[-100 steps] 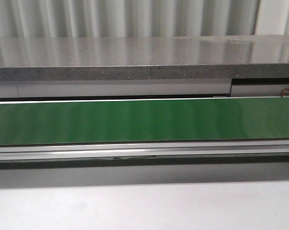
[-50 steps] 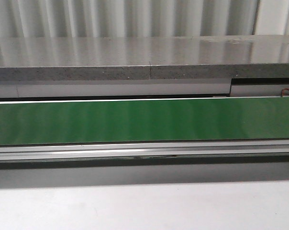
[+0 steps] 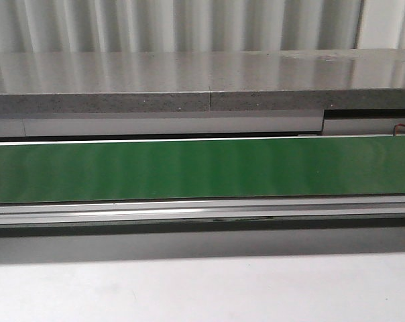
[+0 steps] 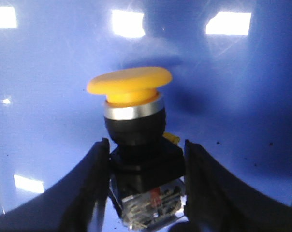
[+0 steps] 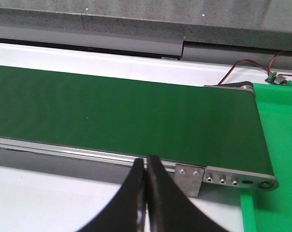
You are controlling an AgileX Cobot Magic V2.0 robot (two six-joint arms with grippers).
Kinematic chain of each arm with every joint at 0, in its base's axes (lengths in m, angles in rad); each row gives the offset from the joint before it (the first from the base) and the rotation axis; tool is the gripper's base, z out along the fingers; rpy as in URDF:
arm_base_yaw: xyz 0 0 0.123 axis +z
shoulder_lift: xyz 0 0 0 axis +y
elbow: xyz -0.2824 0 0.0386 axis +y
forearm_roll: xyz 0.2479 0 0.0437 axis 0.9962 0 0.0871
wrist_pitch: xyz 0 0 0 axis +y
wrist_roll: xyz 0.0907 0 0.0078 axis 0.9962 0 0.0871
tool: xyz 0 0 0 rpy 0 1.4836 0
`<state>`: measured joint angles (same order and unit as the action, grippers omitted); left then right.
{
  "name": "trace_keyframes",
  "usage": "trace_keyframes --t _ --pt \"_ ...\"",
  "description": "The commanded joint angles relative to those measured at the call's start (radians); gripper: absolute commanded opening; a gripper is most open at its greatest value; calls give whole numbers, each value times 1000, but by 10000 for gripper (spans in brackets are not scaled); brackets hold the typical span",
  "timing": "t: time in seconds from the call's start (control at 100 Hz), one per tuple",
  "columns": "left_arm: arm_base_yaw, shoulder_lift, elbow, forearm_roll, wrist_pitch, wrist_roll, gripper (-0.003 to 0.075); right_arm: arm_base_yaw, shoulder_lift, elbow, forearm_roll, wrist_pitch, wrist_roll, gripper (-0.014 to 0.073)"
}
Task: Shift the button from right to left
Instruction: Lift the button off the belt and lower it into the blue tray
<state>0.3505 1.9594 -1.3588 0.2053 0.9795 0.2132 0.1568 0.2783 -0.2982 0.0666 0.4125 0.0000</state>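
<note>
in the left wrist view the left gripper (image 4: pixel 146 186) has its two dark fingers (image 4: pixel 95 179) standing either side of the button (image 4: pixel 136 140), pressed against the black square housing and the clear contact block below it; the grip looks closed on the part, though the exact contact under the block is hidden. the yellow mushroom cap (image 4: pixel 129 86) stands upright, clear of the fingers, over a silver ring and black collar. behind it is a glossy blue surface (image 4: pixel 49 58) with bright reflections; whether the button rests on it or hangs above it cannot be told.

the button is judged to be light and rigid, hard plastic throughout. the flat sides of the square housing are the sound place to hold, as now: they give the pads parallel faces. the domed cap is smooth and would slip, and the clear block may crack under a hard squeeze, so moderate force seems wise.

in the right wrist view the right gripper (image 5: pixel 145 193) has its fingers pressed together with nothing between them, hovering near the end of the green conveyor belt (image 5: pixel 112 116). a small circuit board with red wires (image 5: pixel 276 77) lies beyond. the front view shows only the belt and a grey ledge (image 3: pixel 189 80); neither arm appears there.
</note>
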Motion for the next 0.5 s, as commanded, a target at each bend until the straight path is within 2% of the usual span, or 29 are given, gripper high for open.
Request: trace_keyframes --t 0.0,0.12,0.19,0.49 --pt "2 -48 -27 -1 -11 23 137 0 8 -27 -11 -81 -9 -67" --pt "2 -48 -27 -1 -9 28 301 0 8 -27 -11 -81 -9 -67" --pt "2 -48 -27 -1 -9 28 360 0 8 -27 -11 -81 -9 -67" --pt "2 -48 -27 13 -24 28 368 0 8 -27 -11 -81 -9 -67"
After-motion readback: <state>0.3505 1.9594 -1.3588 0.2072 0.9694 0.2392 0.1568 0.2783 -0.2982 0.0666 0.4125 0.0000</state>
